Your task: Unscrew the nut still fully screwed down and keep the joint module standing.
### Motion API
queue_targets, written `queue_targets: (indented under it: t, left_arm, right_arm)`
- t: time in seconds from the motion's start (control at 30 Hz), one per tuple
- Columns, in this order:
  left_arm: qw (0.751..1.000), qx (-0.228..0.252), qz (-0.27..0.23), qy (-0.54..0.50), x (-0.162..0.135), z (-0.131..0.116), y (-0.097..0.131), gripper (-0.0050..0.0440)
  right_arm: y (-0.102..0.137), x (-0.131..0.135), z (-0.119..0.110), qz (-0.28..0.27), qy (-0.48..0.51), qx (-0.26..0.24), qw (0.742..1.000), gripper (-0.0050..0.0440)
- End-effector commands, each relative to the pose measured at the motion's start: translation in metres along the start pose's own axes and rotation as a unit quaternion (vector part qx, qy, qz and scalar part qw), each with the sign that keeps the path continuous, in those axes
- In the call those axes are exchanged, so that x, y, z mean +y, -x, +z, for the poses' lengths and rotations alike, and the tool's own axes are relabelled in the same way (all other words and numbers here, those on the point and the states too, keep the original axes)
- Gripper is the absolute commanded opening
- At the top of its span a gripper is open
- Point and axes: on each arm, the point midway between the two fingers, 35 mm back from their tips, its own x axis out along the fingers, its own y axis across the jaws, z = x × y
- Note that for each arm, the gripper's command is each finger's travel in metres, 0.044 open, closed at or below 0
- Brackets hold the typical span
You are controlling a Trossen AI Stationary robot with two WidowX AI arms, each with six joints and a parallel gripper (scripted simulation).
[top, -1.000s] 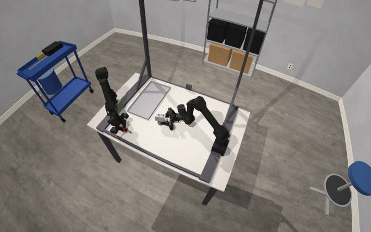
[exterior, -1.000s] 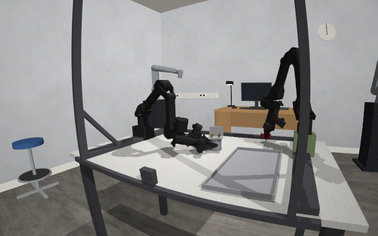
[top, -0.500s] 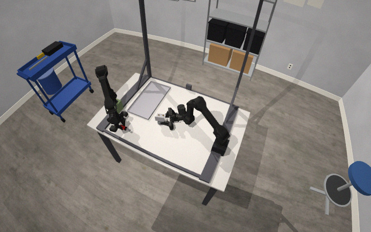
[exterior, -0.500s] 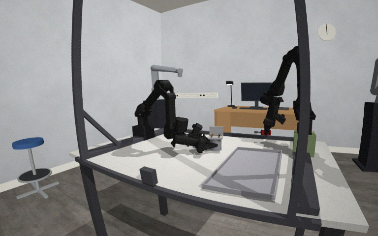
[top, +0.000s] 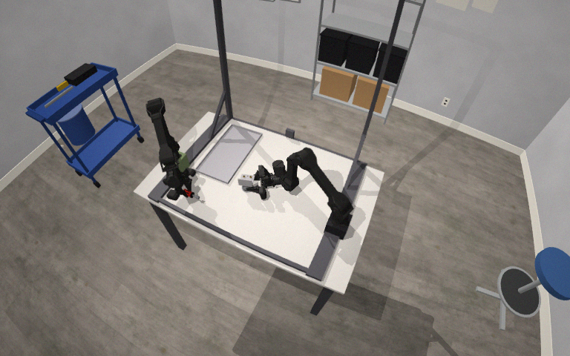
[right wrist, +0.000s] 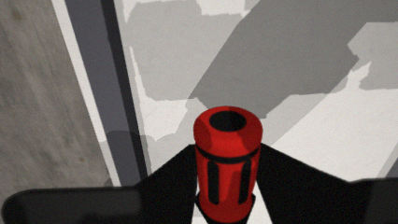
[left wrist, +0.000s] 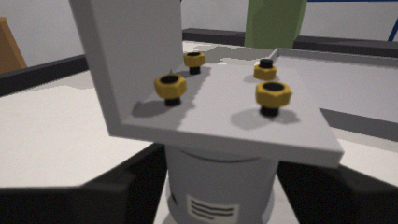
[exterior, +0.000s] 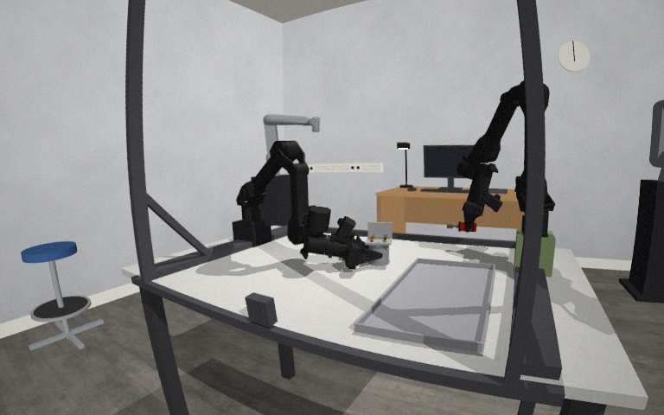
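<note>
left gripper (top: 251, 188) (exterior: 379, 256) (left wrist: 221, 189), half-open, clasps grey cylindrical joint module (top: 246, 190) (exterior: 385, 252) (left wrist: 221, 179)
right gripper (top: 188, 192) (exterior: 468, 226) (right wrist: 223, 150), narrower, grips red-handled tool (top: 188, 192) (exterior: 467, 226) (right wrist: 228, 149); 1 golden hex nut (left wrist: 264, 72) low

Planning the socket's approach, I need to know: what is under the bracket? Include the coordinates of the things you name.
The grey, labelled joint module (exterior: 383, 257) (left wrist: 221, 184) stands under the bracket (top: 245, 182) (exterior: 379, 229) (left wrist: 224, 100). The bracket's plate covers the module's top face.
</note>
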Motion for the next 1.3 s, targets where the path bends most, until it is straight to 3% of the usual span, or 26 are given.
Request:
queue_targets:
  t: [0.0, 1.27]
  left_arm:
    - [1.000, -0.014, -0.001, 0.013, -0.004, 0.016, -0.003, 0.0245]
    - [1.000, -0.014, -0.001, 0.013, -0.004, 0.016, -0.003, 0.0245]
  right_arm:
    - [0.018, 0.006, -0.012, 0.016, 0.004, 0.016, 1.000, 0.0135]
    - [0.062, 0.005, -0.023, 0.016, 0.005, 0.017, 1.000, 0.0135]
